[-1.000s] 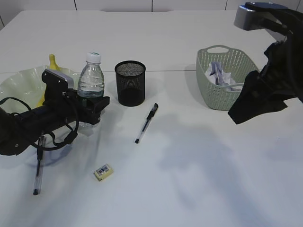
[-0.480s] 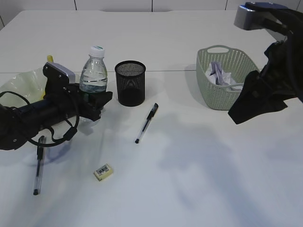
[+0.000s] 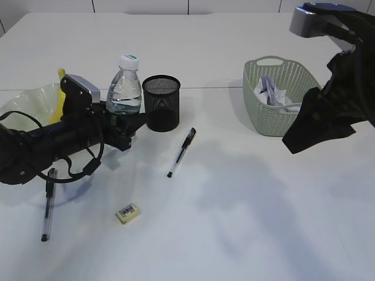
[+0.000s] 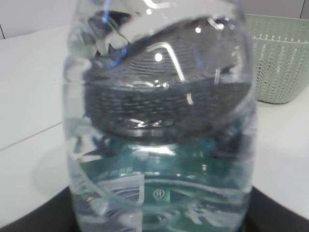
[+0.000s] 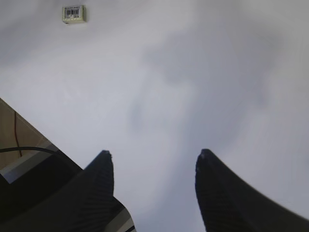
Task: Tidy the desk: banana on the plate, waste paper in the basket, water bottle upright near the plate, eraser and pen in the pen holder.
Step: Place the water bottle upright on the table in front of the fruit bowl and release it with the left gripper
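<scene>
Carried rightward and upright since a second ago, the water bottle (image 3: 125,86) sits clamped in the left claw (image 3: 120,126), beside the pen holder (image 3: 161,102); plate (image 3: 23,105) behind; setting it down looks next; right claw (image 5: 153,166) wide, empty

The eraser (image 5: 74,13) is showing a barcode label, its digits too small to read; no other text is reading clearly anywhere.

white table (image 3: 246,234) | on it: plate (image 3: 23,105), pen holder (image 3: 161,102), two pens (image 3: 180,152), eraser (image 3: 128,212), basket (image 3: 278,102)
</scene>
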Action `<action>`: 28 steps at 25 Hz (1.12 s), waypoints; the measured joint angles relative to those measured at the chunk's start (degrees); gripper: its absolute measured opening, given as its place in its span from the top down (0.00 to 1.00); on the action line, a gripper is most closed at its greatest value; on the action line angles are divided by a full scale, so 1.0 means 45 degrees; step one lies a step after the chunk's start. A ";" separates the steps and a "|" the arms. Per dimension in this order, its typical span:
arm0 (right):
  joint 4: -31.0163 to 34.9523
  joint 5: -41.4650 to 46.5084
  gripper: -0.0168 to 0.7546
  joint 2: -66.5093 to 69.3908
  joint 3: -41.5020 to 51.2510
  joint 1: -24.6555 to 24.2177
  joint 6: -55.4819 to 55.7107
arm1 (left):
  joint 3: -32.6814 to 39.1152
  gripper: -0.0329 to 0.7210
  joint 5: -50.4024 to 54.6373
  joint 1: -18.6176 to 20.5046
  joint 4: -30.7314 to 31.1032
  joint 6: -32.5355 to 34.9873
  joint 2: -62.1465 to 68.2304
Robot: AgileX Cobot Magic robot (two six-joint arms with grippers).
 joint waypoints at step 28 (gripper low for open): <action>0.0000 -0.0026 0.46 0.0000 0.0000 0.0000 -0.0024 | -0.0018 0.42 -0.0294 -0.0135 -0.2001 0.0060 0.1073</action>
